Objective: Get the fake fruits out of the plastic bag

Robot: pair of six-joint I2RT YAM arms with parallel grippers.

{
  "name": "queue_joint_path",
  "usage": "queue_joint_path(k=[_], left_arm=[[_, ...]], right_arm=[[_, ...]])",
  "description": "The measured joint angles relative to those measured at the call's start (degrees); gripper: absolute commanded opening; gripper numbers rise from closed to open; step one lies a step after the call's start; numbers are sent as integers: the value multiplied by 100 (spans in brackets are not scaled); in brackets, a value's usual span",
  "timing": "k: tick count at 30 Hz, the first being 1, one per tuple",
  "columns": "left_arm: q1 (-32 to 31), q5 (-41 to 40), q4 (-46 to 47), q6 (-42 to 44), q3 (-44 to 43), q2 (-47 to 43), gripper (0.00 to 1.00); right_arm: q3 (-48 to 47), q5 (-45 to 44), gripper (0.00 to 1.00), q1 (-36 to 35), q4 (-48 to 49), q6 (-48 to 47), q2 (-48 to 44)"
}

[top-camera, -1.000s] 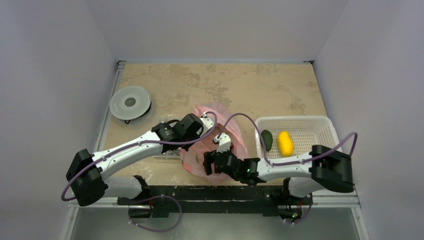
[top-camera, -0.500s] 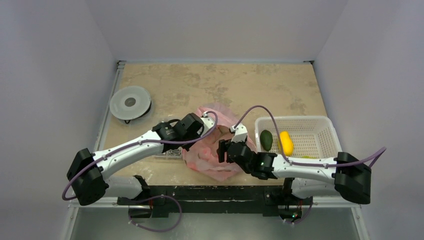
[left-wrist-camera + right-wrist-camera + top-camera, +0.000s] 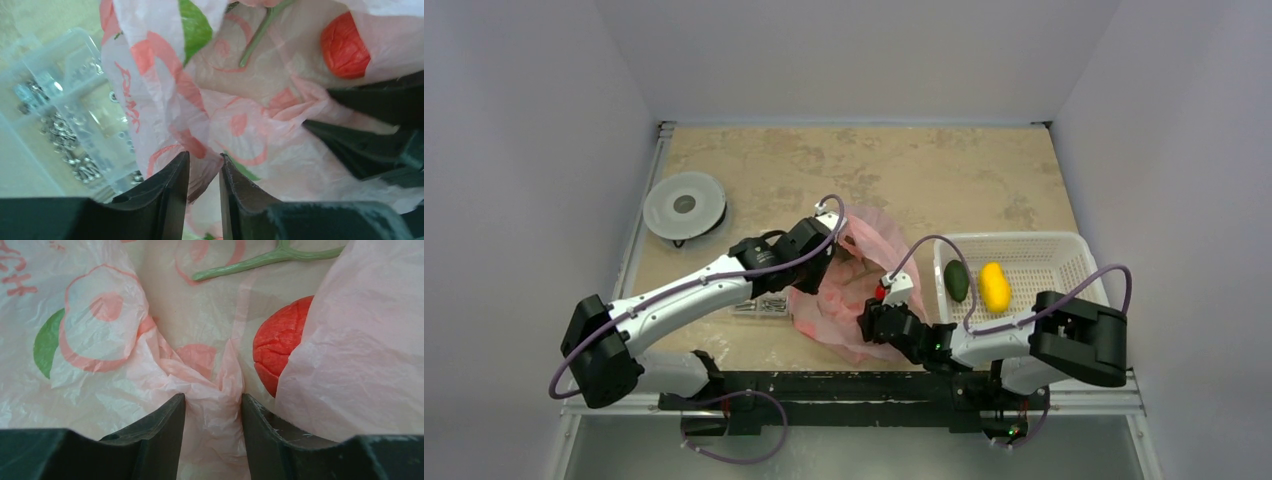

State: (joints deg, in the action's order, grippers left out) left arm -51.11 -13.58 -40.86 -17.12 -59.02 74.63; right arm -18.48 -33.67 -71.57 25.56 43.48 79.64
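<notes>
Grippers (image 3: 202,172) (image 3: 212,412) sit part open at plastic bag (image 3: 849,300) beside basket (image 3: 1064,255).

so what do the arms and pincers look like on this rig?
Both arms: white link shells with black joint housings and a purple cable looping along each. Left pincer and right pincer have matte black, smooth wedge-shaped fingers. No markings visible.

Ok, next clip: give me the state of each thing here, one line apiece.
Plastic bag: on the table, mouth open, film between both tools' part-open fingers.
Left tool: part open around the bag's film.
Right tool: film bunched between its fingers.
Orange-red fruit: inside the bag, partly covered.
Green fruit: in the basket.
Yellow fruit: in the basket.
White basket: upright.
</notes>
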Motion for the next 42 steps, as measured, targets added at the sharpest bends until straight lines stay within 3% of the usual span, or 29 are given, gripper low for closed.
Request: queue_joint_path(k=[7, 14, 20, 27, 37, 42], left_arm=[[7, 234, 400, -1351, 748, -284, 70], [7, 745, 396, -1904, 1252, -1392, 77], [7, 1088, 369, -2006, 1224, -2085, 82], [7, 1062, -518, -1572, 229, -1963, 90], [55, 262, -1626, -310, -1847, -1784, 97], [98, 2, -1655, 313, -2415, -1451, 100]], right_arm=[[-20, 232, 56, 173, -190, -87, -369], [-136, 426, 71, 568, -955, -291, -1626], [-586, 743, 75, 1001, -1377, -621, -1882], [-1220, 741, 81, 1126, -1923, -1049, -1255], [-1906, 26, 85, 1147, -2938, -1207, -396], [-1906, -251, 95, 1154, -3407, -981, -396]])
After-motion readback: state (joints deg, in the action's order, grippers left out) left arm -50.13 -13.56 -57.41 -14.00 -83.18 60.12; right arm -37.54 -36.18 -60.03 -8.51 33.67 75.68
